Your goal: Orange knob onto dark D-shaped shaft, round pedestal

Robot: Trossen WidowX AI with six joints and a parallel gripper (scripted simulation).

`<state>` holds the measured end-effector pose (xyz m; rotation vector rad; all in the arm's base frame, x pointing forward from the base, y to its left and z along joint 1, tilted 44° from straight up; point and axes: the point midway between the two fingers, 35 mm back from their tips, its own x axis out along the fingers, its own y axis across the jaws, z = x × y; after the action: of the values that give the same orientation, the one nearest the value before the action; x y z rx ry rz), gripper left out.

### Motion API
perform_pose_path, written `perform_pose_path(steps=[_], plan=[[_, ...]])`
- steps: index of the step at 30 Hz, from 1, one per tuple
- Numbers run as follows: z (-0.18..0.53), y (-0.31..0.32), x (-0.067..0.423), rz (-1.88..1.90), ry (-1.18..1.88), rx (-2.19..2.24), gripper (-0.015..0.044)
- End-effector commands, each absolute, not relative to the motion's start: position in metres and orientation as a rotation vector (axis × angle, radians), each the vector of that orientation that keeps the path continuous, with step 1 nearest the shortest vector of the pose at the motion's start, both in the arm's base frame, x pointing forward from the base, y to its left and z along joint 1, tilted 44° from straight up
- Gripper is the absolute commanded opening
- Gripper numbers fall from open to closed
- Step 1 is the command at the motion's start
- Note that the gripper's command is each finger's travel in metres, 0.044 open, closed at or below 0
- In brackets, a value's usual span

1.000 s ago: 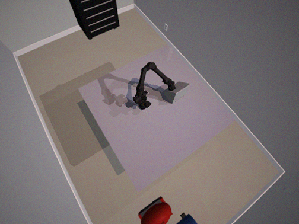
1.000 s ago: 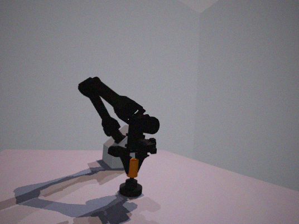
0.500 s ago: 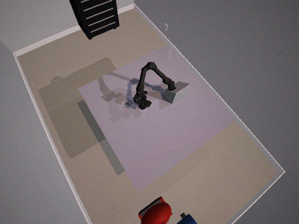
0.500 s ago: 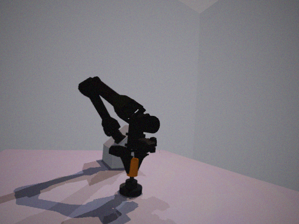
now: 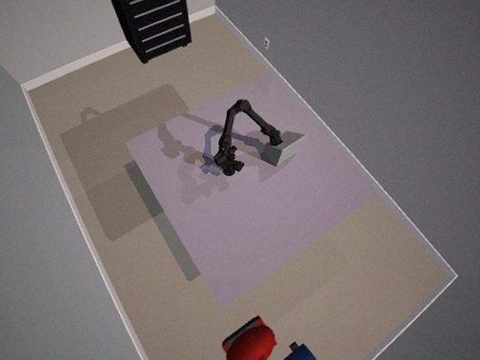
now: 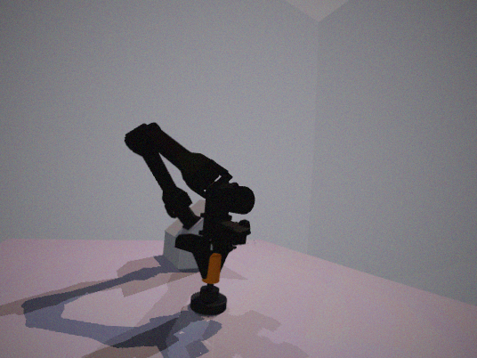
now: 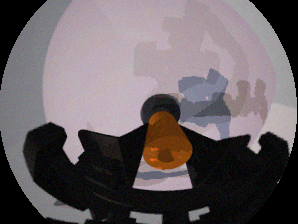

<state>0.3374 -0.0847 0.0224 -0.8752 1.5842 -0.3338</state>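
Knob (image 6: 213, 268), clamped in the gripper (image 6: 212, 267) above the shaft (image 6: 209, 290), may jam if its unseen flats mismatch.

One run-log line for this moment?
gripper: shut on orange knob | knob: upright above pedestal, not seated | shaft flat: unseen | next: lower, likely rotate

A home room: beige floor, white baseboards, black drawer chest (image 5: 151, 21), wall outlet (image 5: 265, 43).

Top looks down from afar, exterior sideways, wrist along claw (image 7: 162, 163)
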Motion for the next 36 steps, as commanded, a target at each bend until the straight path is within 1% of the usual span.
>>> perform_pose_path(steps=[1, 16, 24, 36], plan=[[0.0219, -0.0859, 0.3377, -0.333, 1.584, -0.88, 0.0], [0.0249, -0.0828, 0.3383, -0.333, 1.584, -0.88, 0.0], [0.025, -0.084, 0.339, -0.175, 1.637, -1.034, 0.0], [0.0221, -0.085, 0.3377, -0.169, 1.639, -1.04, 0.0]])
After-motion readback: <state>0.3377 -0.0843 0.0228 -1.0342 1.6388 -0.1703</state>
